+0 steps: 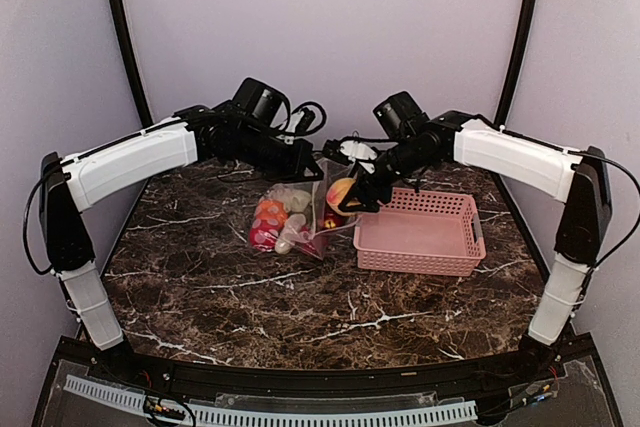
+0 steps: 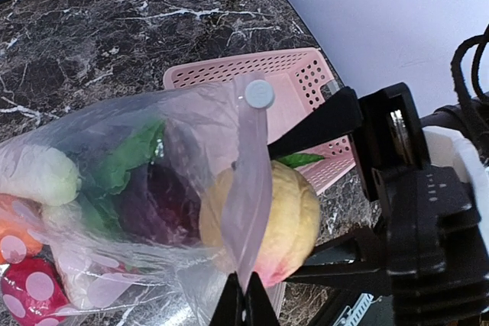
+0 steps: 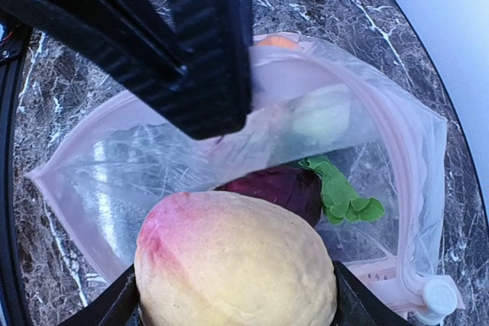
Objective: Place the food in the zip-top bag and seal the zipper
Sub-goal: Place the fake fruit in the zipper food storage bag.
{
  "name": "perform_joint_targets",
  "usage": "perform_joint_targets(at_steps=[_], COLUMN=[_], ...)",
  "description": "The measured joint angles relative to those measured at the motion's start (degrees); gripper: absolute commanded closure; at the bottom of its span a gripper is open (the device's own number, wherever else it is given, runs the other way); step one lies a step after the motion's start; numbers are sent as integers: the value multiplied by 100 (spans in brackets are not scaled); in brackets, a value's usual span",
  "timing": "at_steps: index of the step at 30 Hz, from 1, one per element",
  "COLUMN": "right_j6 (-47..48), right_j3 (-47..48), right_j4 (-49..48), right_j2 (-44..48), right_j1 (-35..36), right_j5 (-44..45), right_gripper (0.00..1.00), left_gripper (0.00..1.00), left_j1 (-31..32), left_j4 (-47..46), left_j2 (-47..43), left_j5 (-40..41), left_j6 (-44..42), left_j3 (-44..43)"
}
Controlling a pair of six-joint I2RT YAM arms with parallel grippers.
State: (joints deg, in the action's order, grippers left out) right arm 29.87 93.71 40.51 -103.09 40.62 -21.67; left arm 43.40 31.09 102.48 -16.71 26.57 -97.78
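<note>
The clear zip-top bag (image 1: 288,219) lies on the marble with its mouth lifted toward the right. My left gripper (image 2: 244,305) is shut on the pinkish zipper (image 2: 253,166) strip, holding that edge up; its white slider (image 2: 259,95) sits at the far end. Inside the bag I see a dark maroon piece (image 2: 157,205) with green leaves, a white-green piece (image 3: 325,116), an orange one and a red dotted one (image 2: 29,288). My right gripper (image 3: 237,289) grips a yellow-pink toy fruit (image 3: 237,265) at the bag's mouth, partly past the rim.
A pink slotted basket (image 1: 420,235) stands just right of the bag, under my right arm. The left gripper's black fingers (image 3: 191,51) hang close above the bag mouth in the right wrist view. Walls close the table at back and sides.
</note>
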Motion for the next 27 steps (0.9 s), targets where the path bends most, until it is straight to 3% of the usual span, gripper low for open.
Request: perform_joint_targets(at_steps=[8, 15, 18, 27], right_j6=[-127, -426, -529, -800], right_j3=[105, 654, 776, 741], right_j4=[-507, -577, -577, -385], right_j2=[-44, -490, -667, -354], right_j1=[2, 138, 212, 225], right_j5=[293, 776, 1025, 1071], right_gripper=[27, 15, 2, 1], left_gripper=[99, 99, 99, 99], left_j1=[0, 0, 0, 0], left_j4=[-345, -540, -577, -579], left_j2=[-17, -17, -17, -17], left_j5=[-284, -437, -470, -463], left_j6=[240, 391, 428, 433], left_j3=[11, 13, 22, 33])
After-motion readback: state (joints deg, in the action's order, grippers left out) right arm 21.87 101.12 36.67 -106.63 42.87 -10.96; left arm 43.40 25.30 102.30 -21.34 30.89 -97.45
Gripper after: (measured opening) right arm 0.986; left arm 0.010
